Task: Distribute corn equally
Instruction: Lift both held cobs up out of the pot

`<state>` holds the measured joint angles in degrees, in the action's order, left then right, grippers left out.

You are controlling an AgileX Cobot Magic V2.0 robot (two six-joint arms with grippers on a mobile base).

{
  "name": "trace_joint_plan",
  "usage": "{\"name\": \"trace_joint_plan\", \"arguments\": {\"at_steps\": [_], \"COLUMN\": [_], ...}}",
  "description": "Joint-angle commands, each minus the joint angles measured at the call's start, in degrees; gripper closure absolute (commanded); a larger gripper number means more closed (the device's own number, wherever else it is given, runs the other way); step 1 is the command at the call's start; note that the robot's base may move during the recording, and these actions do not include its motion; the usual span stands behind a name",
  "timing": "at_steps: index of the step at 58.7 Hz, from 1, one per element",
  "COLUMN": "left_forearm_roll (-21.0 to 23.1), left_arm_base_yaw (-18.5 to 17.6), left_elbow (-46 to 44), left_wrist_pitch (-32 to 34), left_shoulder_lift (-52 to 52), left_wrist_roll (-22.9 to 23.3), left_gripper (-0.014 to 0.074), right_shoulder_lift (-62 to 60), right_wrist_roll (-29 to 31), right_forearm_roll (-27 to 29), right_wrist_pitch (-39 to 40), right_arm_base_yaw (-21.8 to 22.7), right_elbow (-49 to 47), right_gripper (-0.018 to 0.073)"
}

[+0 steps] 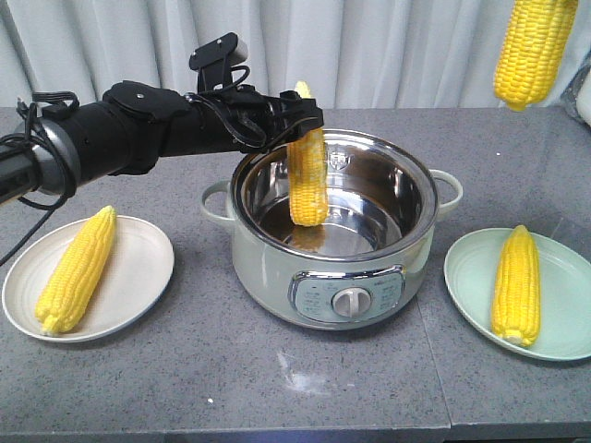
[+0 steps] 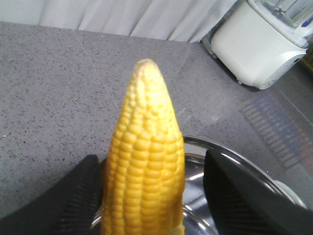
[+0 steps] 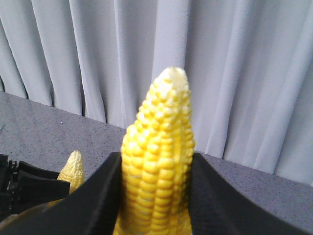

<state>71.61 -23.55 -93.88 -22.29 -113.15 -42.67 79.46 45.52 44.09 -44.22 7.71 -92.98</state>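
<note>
Plates (image 1: 138, 277) (image 1: 565, 318): 1 cob (image 1: 78, 268) (image 1: 515, 286) each; L gripper (image 1: 301, 115) clamps 3rd cob (image 1: 307, 185) in pot (image 1: 268, 277) (upright), R gripper (image 3: 156, 200) grips 4th cob (image 3: 159, 142).

The left arm (image 1: 138, 134) reaches in level from the left, and the left gripper (image 1: 305, 118) grips an upright corn cob (image 1: 307, 180). The right gripper (image 3: 156, 196) clamps a second cob (image 3: 159, 156) between black fingers (image 3: 98, 196).

Corn cobs (image 1: 308, 180) (image 1: 534, 51) (image 1: 77, 269) (image 1: 516, 286): two upright, two flat
</note>
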Motion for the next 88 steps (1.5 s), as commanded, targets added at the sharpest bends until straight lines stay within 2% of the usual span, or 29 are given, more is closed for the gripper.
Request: {"name": "trace_joint_plan", "arguments": {"at_steps": [1, 16, 32, 61, 69, 78, 88], "left_forearm_roll": [1.88, 1.67, 1.84, 1.77, -0.16, -3.21, -3.31], "left_arm_base_yaw": [-0.16, -0.16, -0.16, -0.05, -0.05, -0.05, -0.05], "left_elbow": [-1.89, -1.89, -1.89, -1.89, -1.89, -1.89, -1.89], "left_wrist_pitch": [1.16, 1.45, 0.1, -1.15, -2.16, -7.26, -14.23], "left_shoulder_lift": [3.27, 3.21, 3.21, 10.58, 14.98, 20.87, 26.87], "left_wrist_roll": [-0.36, -0.91, -0.91, -0.95, -0.95, -0.76, -0.76], "left_gripper": [0.0192, 0.0292, 0.0605, 0.0604, 0.0604, 0.0604, 0.0604], "right_shoulder_lift": [-1.82, -1.82, -1.82, -1.82, -1.82, -1.82, -1.82], "right_wrist_roll": [0.19, 0.19, -0.06, -0.32, -0.48, -0.48, -0.48], "right_forearm_roll": [1.76, 1.76, 1.77, 1.89, 2.11, 2.81, 3.23], "right_wrist_pitch": [3.56, 3.56, 3.25, 1.45, -1.27, -7.25, -15.81], "right_arm_base_yaw": [0.37, 0.37, 0.37, 0.37, 0.37, 0.37, 0.37], "right_elbow": [-1.88, -1.88, -1.88, -1.88, -1.88, -1.88, -1.88], "right_gripper": [0.0564, 0.0564, 0.0564, 0.0564, 0.0564, 0.0564, 0.0564]}}
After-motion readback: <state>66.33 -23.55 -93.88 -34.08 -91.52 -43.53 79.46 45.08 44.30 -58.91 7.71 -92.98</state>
